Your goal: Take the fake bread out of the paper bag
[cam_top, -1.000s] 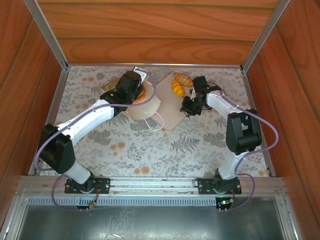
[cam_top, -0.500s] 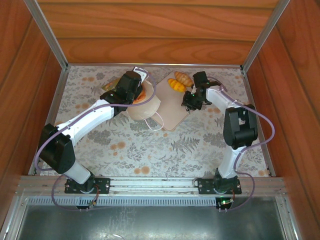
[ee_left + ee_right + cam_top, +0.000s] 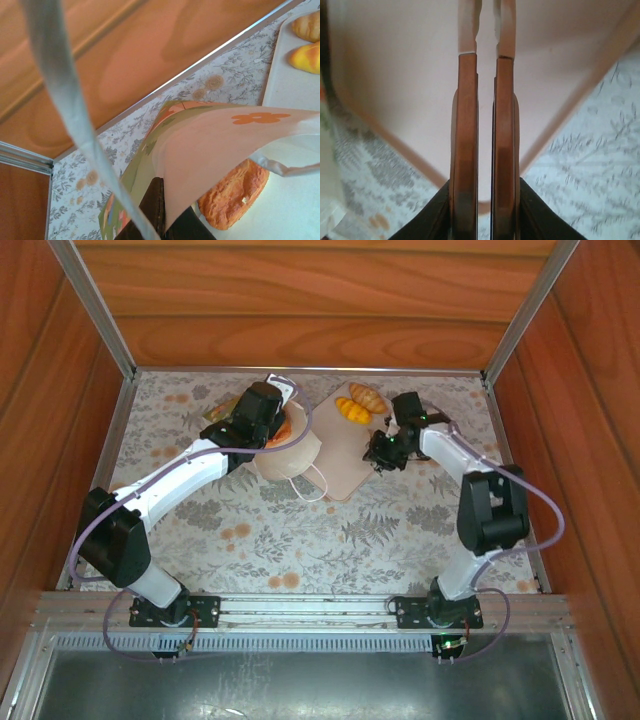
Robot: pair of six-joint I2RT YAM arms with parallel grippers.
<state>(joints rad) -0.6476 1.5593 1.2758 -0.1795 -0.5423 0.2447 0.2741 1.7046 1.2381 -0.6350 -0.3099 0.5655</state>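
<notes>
1. Fake bread: one flaky orange-brown pastry (image 3: 232, 195) lies inside the paper bag (image 3: 288, 452), on its pale inner floor, under the lifted wall.
2. Two more pcs are out of the bag, to its right and twd the far wall: a croissant (image 3: 365, 397) and a yellow-orange bun (image 3: 351, 411), side by side and just abt touching. Left wrist view shows both past the bag's rim (image 3: 306, 25) (image 3: 307, 57).
3. Bag: cream paper w/ green-yellow floral print outside and a small orange flower logo (image 3: 260, 118) on the wall. Mouth is pulled open.
4. Left gripper (image 3: 272, 430) is clenched on the bag's left wall. In the wrist view the dark fingers (image 3: 156, 210) pinch the paper edge from below.
5. Cord handle (image 3: 65, 100) hangs blurred across the wrist cam. Another loop (image 3: 318, 480) trails from the bag's near-right side.
6. Pink tray (image 3: 340, 465) sits right of the bag, up against it, and carries the two loose pcs at its far end.
7. Right gripper (image 3: 383, 452) is right of the bag, over the tray's right edge. Its fingers (image 3: 465, 150) stand almost parallel w/ a narrow slit between, slightly ajar, nothing grasped. Tray corner and counter (image 3: 580, 165) lie beneath.
8. Counter has a grey floral-print cover (image 3: 300, 540) all round the bag. Wood-panel walls (image 3: 320, 300) stand behind it and on both sides.
</notes>
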